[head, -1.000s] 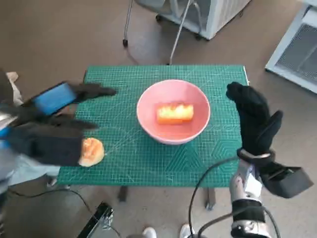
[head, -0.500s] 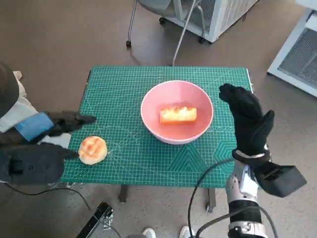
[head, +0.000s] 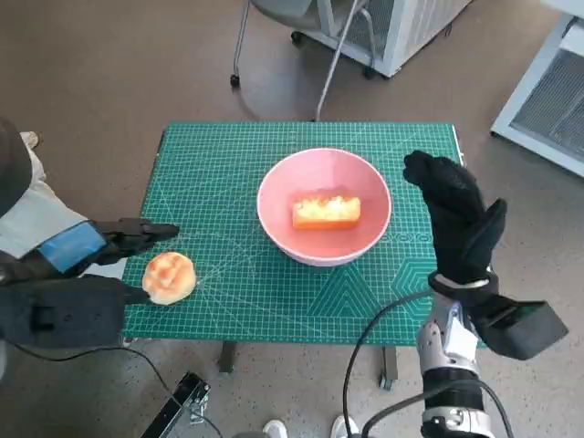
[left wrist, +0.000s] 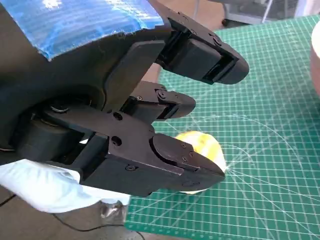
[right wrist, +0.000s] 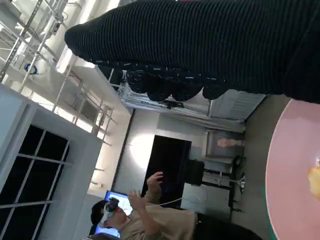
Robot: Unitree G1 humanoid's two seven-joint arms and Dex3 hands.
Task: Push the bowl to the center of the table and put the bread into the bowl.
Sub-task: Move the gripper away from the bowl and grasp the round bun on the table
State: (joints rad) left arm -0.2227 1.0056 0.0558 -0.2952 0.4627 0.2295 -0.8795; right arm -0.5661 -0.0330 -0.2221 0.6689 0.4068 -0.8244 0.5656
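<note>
The pink bowl [head: 324,205] sits near the middle of the green mat, with an oblong yellow piece of bread [head: 326,211] lying in it. A round golden bun [head: 170,276] lies on the mat near its front left corner; the left wrist view shows that bun [left wrist: 202,145] just beyond the black fingers. My left hand [head: 78,265] hangs open at the table's left edge, its fingers spread on either side of the bun without holding it. To the right of the bowl, my right hand [head: 456,217] is raised, open and empty. The bowl's rim [right wrist: 285,170] shows in the right wrist view.
The green cutting mat [head: 274,310] covers the small table. Chair legs [head: 319,64] and a white cabinet [head: 411,27] stand beyond the far edge. A black cable [head: 365,365] hangs by my right forearm. A person [right wrist: 145,210] stands in the room behind.
My left hand has pulled back and down to the table's left edge, uncovering the bun. The camera shifted a little. The right hand has stayed beside the bowl.
</note>
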